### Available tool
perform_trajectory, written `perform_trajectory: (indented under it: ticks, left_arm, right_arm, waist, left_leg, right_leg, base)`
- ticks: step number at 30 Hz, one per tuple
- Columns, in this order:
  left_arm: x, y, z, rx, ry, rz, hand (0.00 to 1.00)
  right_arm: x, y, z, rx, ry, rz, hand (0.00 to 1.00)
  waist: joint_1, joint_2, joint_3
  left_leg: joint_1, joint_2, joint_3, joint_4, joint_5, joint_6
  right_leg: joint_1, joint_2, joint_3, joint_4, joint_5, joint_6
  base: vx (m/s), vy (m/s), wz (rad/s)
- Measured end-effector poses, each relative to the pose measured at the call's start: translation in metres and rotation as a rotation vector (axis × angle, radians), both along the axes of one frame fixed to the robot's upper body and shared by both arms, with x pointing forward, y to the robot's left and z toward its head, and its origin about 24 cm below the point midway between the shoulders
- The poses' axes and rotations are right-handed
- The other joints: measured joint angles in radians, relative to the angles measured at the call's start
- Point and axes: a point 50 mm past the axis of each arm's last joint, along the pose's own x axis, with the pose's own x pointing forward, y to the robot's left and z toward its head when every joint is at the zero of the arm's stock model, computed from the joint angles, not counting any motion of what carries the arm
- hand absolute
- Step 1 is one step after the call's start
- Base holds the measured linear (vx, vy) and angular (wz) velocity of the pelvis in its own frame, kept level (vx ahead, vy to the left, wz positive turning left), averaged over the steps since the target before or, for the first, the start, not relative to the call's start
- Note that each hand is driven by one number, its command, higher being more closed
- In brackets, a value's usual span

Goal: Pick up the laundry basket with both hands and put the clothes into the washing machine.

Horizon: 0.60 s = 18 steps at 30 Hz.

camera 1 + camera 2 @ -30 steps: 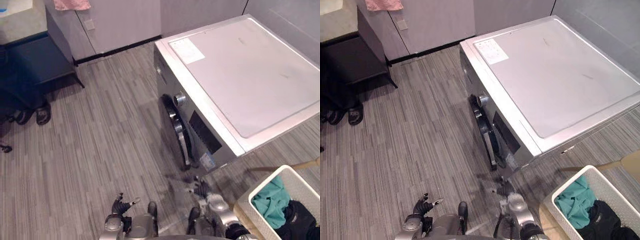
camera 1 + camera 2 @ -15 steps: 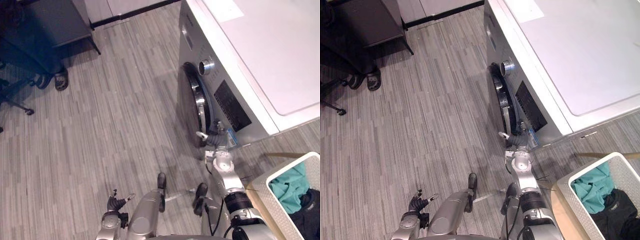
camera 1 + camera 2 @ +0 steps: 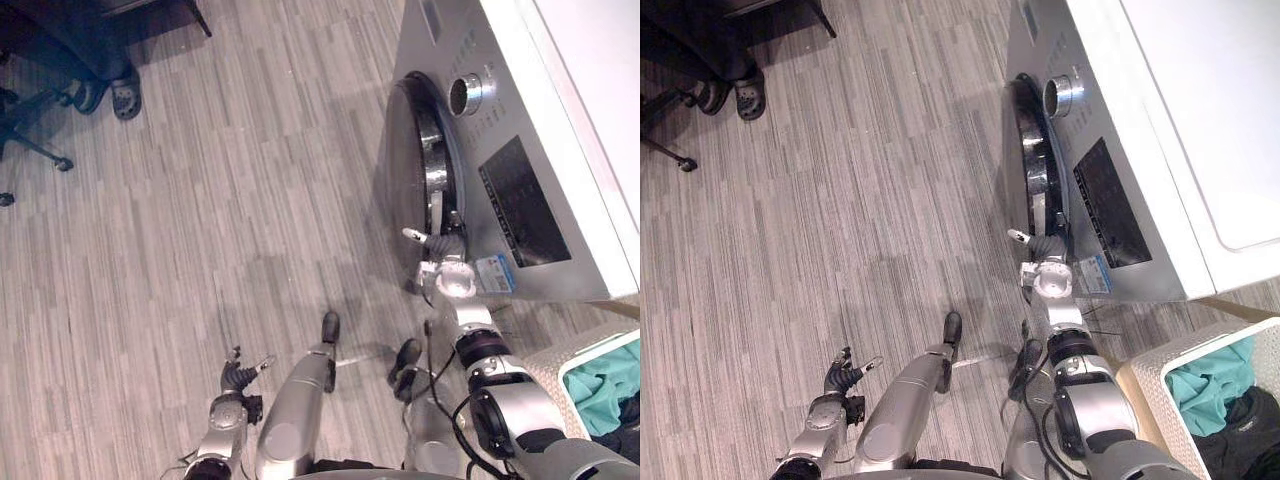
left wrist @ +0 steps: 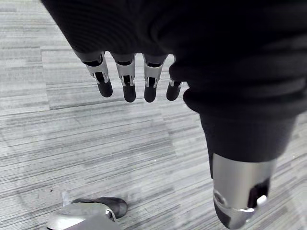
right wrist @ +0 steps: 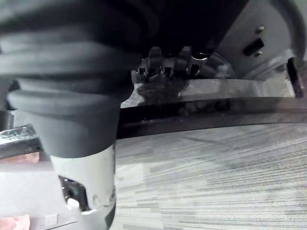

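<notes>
Fingers [image 5: 165, 67] of right hand [image 3: 443, 248] curled on washer door [image 3: 408, 170] rim; left hand [image 3: 240, 376] straight-fingered, low.

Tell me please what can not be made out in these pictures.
Inside of the washing machine: eye views, its door covers it, seen edge-on.
Whether the right hand grips the door: right wrist view, shadow and the hand's own cover hide the contact.
Laundry basket and clothes: cut off by the eye views' lower right edge.

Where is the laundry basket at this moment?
In the eye views the laundry basket sits in the lower right corner, on the robot's right, close beside the washing machine, with teal and dark clothes inside.
</notes>
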Motion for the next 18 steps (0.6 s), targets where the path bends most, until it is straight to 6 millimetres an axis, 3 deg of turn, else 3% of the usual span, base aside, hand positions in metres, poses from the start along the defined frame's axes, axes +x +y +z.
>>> perform_trajectory:
  ticks: [3, 5, 6, 7, 8, 9, 10, 11, 12, 13, 14, 15, 16, 17, 18]
  left_arm:
    - [0.003, 0.000, 0.003, -0.022, -0.027, 0.020, 0.00]
    - [0.005, -0.001, 0.005, -0.038, -0.049, 0.033, 0.00]
    - [0.010, -0.001, 0.009, -0.041, -0.068, 0.033, 0.00]
    - [0.018, -0.008, 0.012, -0.058, -0.088, 0.021, 0.00]
    - [0.017, -0.012, 0.011, -0.067, -0.081, 0.017, 0.00]
    - [0.015, -0.021, 0.010, -0.092, -0.085, 0.019, 0.00]
    - [0.031, -0.025, 0.021, -0.098, -0.146, -0.001, 0.00]
    - [0.038, -0.030, 0.027, -0.110, -0.183, -0.005, 0.00]
    - [0.048, -0.035, 0.036, -0.119, -0.235, -0.026, 0.00]
    - [0.049, -0.037, 0.035, -0.125, -0.222, -0.023, 0.00]
    - [0.044, -0.036, 0.034, -0.127, -0.218, -0.017, 0.00]
    - [0.050, -0.036, 0.041, -0.119, -0.254, -0.030, 0.00]
    - [0.054, -0.040, 0.046, -0.121, -0.285, -0.050, 0.00]
    - [0.055, -0.043, 0.050, -0.125, -0.312, -0.064, 0.00]
    - [0.053, -0.042, 0.049, -0.126, -0.302, -0.060, 0.00]
  right_arm:
    - [0.010, 0.001, 0.020, 0.055, -0.057, -0.017, 0.00]
    - [0.015, -0.002, 0.033, 0.106, -0.093, -0.063, 0.00]
    - [0.018, -0.005, 0.042, 0.159, -0.127, -0.107, 0.00]
    - [0.021, -0.006, 0.054, 0.192, -0.175, -0.126, 0.00]
    - [0.022, -0.005, 0.062, 0.209, -0.205, -0.121, 0.00]
    - [0.021, 0.000, 0.071, 0.238, -0.239, -0.121, 0.00]
    - [0.019, 0.000, 0.081, 0.288, -0.302, -0.179, 0.00]
    - [0.020, 0.003, 0.091, 0.314, -0.349, -0.188, 0.00]
    - [0.020, 0.010, 0.109, 0.354, -0.425, -0.174, 0.00]
    - [0.023, 0.024, 0.120, 0.396, -0.434, -0.127, 0.00]
    - [0.025, 0.035, 0.123, 0.431, -0.432, -0.096, 0.00]
    - [0.026, 0.056, 0.145, 0.429, -0.492, 0.009, 0.00]
    - [0.027, 0.067, 0.169, 0.421, -0.547, 0.061, 0.00]
    - [0.025, 0.077, 0.204, 0.403, -0.642, 0.143, 0.00]
    - [0.021, 0.087, 0.220, 0.371, -0.697, 0.212, 0.00]
  waist:
    - [0.013, 0.010, 0.005]
    - [0.034, 0.029, 0.013]
    - [0.044, 0.016, 0.010]
    - [0.065, 0.023, 0.014]
    - [0.090, 0.044, 0.021]
    - [0.128, 0.104, 0.021]
    - [0.131, 0.080, 0.027]
    - [0.126, 0.104, 0.036]
    - [0.134, 0.103, 0.043]
    - [0.175, 0.118, 0.047]
    - [0.195, 0.131, 0.039]
    - [0.201, 0.116, 0.049]
    - [0.201, 0.119, 0.047]
    - [0.209, 0.120, 0.047]
    - [0.218, 0.121, 0.046]
  left_leg:
    - [-0.053, -0.003, -0.042, -0.023, 0.009, -0.015]
    - [-0.053, -0.003, -0.076, -0.096, 0.024, -0.044]
    - [-0.059, -0.020, -0.097, -0.117, 0.021, -0.094]
    - [-0.142, -0.053, -0.131, 0.118, 0.013, -0.053]
    - [-0.164, -0.046, -0.129, 0.215, -0.020, -0.041]
    - [-0.122, -0.022, -0.145, 0.195, -0.127, -0.015]
    - [-0.149, -0.082, -0.155, 0.149, -0.101, -0.068]
    - [-0.149, -0.084, -0.189, 0.087, -0.096, -0.079]
    - [-0.182, -0.091, -0.187, 0.141, -0.082, -0.062]
    - [-0.172, -0.082, -0.164, 0.193, -0.103, -0.041]
    - [-0.132, -0.068, -0.170, 0.149, -0.106, -0.037]
    - [-0.132, -0.085, -0.176, 0.098, -0.104, -0.034]
    - [-0.131, -0.078, -0.183, 0.036, -0.094, -0.053]
    - [-0.139, -0.063, -0.184, -0.005, -0.083, -0.066]
    - [-0.135, -0.050, -0.181, -0.014, -0.075, -0.067]
  right_leg:
    - [-0.047, 0.002, -0.030, -0.003, 0.000, 0.000]
    - [-0.058, 0.006, -0.058, 0.004, -0.009, 0.011]
    - [-0.064, -0.003, -0.078, -0.045, -0.016, 0.010]
    - [-0.090, -0.021, -0.112, -0.057, -0.014, 0.013]
    - [-0.105, -0.014, -0.116, -0.018, -0.022, 0.039]
    - [-0.135, -0.039, -0.096, 0.230, -0.062, 0.049]
    - [-0.122, -0.087, -0.065, 0.231, -0.163, 0.023]
    - [-0.118, -0.085, -0.106, 0.191, -0.162, 0.022]
    - [-0.119, -0.108, -0.194, 0.116, -0.133, 0.039]
    - [-0.119, -0.122, -0.247, 0.145, -0.128, 0.094]
    - [-0.123, -0.121, -0.259, 0.188, -0.130, 0.105]
    - [-0.139, -0.174, -0.282, 0.242, -0.140, 0.077]
    - [-0.144, -0.191, -0.308, 0.225, -0.152, 0.044]
    - [-0.151, -0.190, -0.346, 0.201, -0.150, 0.017]
    - [-0.154, -0.190, -0.359, 0.207, -0.153, 0.012]
  base:
    - [-0.19, -0.027, 0.02]
    - [-0.18, -0.085, 0.24]
    - [-0.16, -0.062, 0.39]
    - [-0.16, -0.049, 0.03]
    - [-0.15, 0.037, -0.71]
    - [-0.16, -0.024, -0.19]
    - [-0.17, -0.035, 0.25]
    - [-0.12, -0.062, 0.98]
    - [-0.03, -0.023, 0.30]
    - [0.00, 0.000, 0.00]
    - [-0.03, 0.028, 0.14]
    - [-0.12, -0.071, 0.86]
    - [-0.15, -0.167, 1.60]
    - [-0.10, -0.223, 1.38]
    - [0.02, -0.190, 1.10]
